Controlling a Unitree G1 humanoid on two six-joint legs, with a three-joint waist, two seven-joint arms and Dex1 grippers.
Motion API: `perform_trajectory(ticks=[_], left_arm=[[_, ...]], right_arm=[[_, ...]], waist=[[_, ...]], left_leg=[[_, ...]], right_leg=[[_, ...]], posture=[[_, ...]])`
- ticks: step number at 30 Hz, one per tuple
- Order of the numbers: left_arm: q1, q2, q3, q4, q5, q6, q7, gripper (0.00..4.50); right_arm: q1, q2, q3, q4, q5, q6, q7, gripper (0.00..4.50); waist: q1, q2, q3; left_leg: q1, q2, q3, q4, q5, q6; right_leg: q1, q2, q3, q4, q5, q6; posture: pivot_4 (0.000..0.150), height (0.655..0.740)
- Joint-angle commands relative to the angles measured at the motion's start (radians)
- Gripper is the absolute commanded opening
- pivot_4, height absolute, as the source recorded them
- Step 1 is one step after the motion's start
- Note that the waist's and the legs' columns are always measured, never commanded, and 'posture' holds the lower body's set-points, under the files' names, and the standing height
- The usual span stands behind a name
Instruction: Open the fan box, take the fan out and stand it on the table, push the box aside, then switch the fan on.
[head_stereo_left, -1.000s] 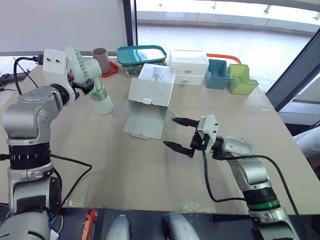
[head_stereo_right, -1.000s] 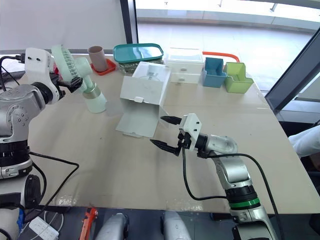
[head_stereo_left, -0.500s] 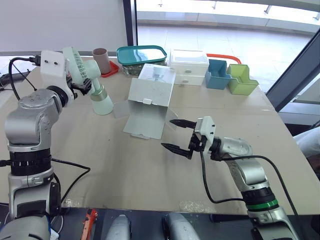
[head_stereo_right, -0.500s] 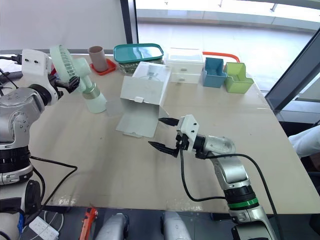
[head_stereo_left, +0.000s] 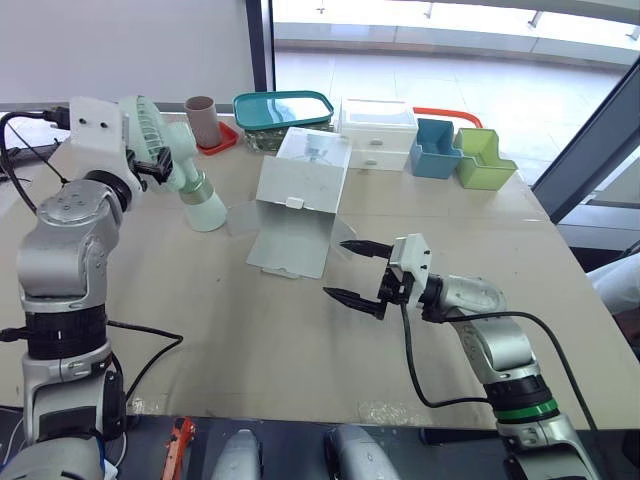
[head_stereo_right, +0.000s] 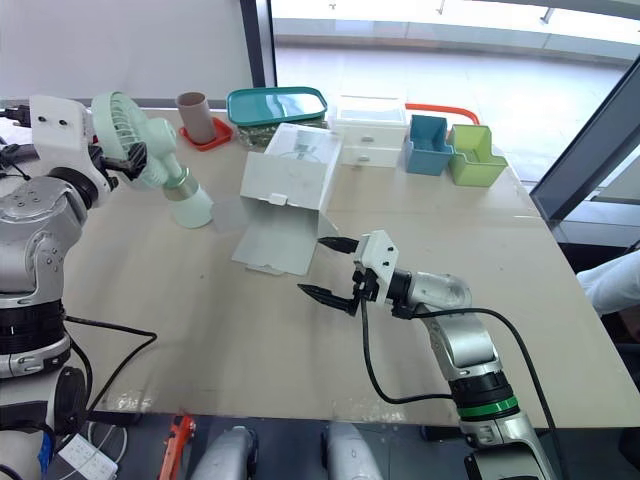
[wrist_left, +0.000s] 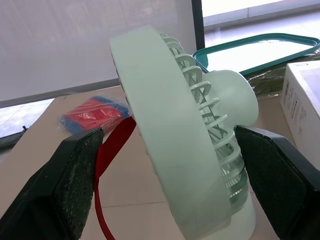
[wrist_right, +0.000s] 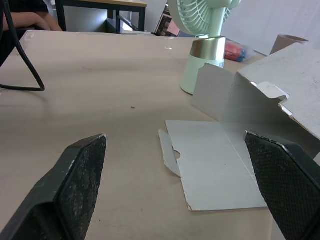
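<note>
Fan: the mint-green fan (head_stereo_left: 185, 168) stands with its base on the counter (head_stereo_left: 200, 320), at the far left side, just left of the box. Its round head leans toward the robot's left, and a silver band rings the neck above the base.
Left end effector: the left end effector (wrist_left: 167, 132) is up at the fan's head, spread wide, with one of its fingers (wrist_left: 75, 185) on each side of the grille. In the left wrist view a gap shows between one finger and the rim, so it is not clamped on the fan.
Box: the white fan box (head_stereo_left: 300, 180) lies on the counter near the middle. Its mouth faces the robot and its flap (head_stereo_left: 290, 245) lies flat on the counter in front of it.
Right end effector: the right end effector (head_stereo_left: 335, 268) hangs low over the counter just beside the flap's near right corner. Its two black fingers are spread apart, it holds nothing, and it points toward the box.
Far edge: a brown cup (head_stereo_left: 203, 118) stands on a red tray (head_stereo_left: 218, 140) behind the fan. To its right come a teal-lidded container (head_stereo_left: 283, 110), a white drawer unit (head_stereo_left: 378, 130), a blue bin (head_stereo_left: 435, 148) and a green bin (head_stereo_left: 483, 158).
Counter: beige. The stretch between the box flap and the robot is bare apart from a black cable (head_stereo_left: 150, 345) trailing over its left edge.
</note>
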Motion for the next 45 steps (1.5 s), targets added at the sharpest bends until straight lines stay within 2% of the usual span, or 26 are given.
perform_trajectory(ticks=[1, 39, 45], left_arm=[[-0.02, 0.008, 0.003, -0.009, 0.016, -0.032, -0.004, 4.4], [-0.107, -0.028, -0.008, 0.027, 0.05, -0.231, 0.005, 4.4], [-0.106, -0.017, -0.017, 0.045, 0.064, -0.264, -0.006, 4.4]], right_arm=[[0.002, -0.004, -0.006, -0.03, 0.008, -0.004, 0.002, 4.5], [0.02, -0.011, -0.007, -0.037, -0.001, -0.002, -0.004, 4.5], [0.014, 0.007, -0.035, -0.036, 0.039, 0.009, -0.016, 4.5]], waist=[[0.0, 0.0, 0.0], [0.0, 0.0, 0.0], [0.0, 0.0, 0.0]], left_leg=[[0.0, 0.0, 0.0, 0.0, 0.0, 0.0], [0.0, 0.0, 0.0, 0.0, 0.0, 0.0], [0.0, 0.0, 0.0, 0.0, 0.0, 0.0]], right_leg=[[0.0, 0.0, 0.0, 0.0, 0.0, 0.0], [0.0, 0.0, 0.0, 0.0, 0.0, 0.0], [0.0, 0.0, 0.0, 0.0, 0.0, 0.0]], posture=[[0.15, 0.74], [0.15, 0.74], [0.15, 0.74]])
